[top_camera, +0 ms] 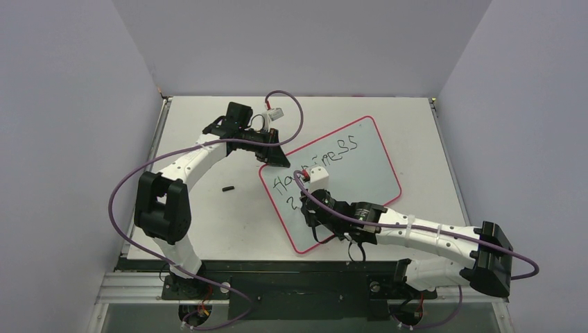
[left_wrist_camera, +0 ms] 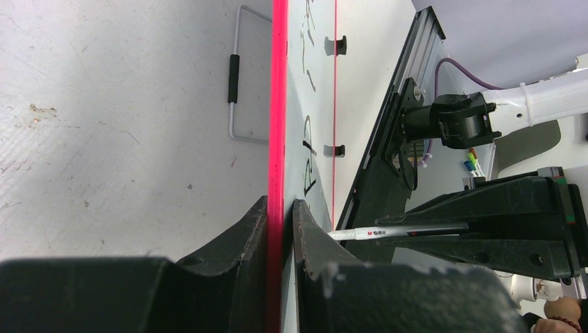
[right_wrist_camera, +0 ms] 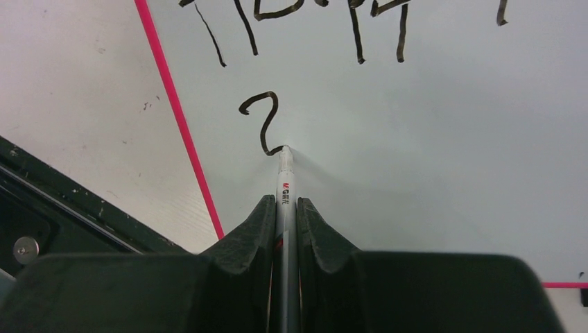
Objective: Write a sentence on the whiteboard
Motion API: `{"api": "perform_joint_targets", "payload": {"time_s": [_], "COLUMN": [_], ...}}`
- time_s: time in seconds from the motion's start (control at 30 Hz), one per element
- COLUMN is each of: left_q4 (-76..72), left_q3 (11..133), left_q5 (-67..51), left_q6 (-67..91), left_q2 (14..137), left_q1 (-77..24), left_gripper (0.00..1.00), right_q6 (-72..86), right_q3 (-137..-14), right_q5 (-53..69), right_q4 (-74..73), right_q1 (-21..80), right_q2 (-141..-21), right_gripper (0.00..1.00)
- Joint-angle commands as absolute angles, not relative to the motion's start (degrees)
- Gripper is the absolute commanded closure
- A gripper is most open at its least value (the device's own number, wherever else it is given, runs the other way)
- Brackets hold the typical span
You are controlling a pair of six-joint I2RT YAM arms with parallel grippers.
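Note:
The whiteboard lies slanted on the table, white with a thin red rim. My left gripper is shut on its far left corner; the left wrist view shows its jaws pinching the red rim edge-on. The sentence is black handwriting in a first line, and below it a hooked stroke starts a second. My right gripper is shut on a grey marker. The marker's tip touches the whiteboard at the lower end of that stroke. The same marker also shows in the left wrist view.
A thin wire loop with a black sleeve lies on the table left of the board; from above only the sleeve shows. Grey walls close in three sides. The black base rail runs along the near edge.

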State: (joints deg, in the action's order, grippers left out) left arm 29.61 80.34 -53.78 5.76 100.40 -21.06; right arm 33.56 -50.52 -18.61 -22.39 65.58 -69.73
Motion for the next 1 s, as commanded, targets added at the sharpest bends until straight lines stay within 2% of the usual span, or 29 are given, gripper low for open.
{"api": "perform_joint_targets", "payload": {"time_s": [0.0,0.33,0.97], "left_q4": [29.26,28.91,27.68], "left_q3": [81.98,82.12,81.21], "left_q5": [-52.70,-52.56,-52.41], "left_q6": [3.62,3.73,4.30], "left_q2": [96.90,96.94,96.42], "left_q1": [-21.71,-21.77,-21.97], "left_gripper": [1.00,1.00,1.00], "right_q6": [31.92,31.09,30.04], "right_q3": [-53.53,-57.62,-61.49], "right_q5": [-22.63,-17.75,-15.56], "right_q4": [-26.21,-25.59,-20.74], "right_q1": [64.69,64.73,64.04], "right_q2": [-68.79,-65.83,-74.49], "right_gripper": [1.00,1.00,1.00]}}
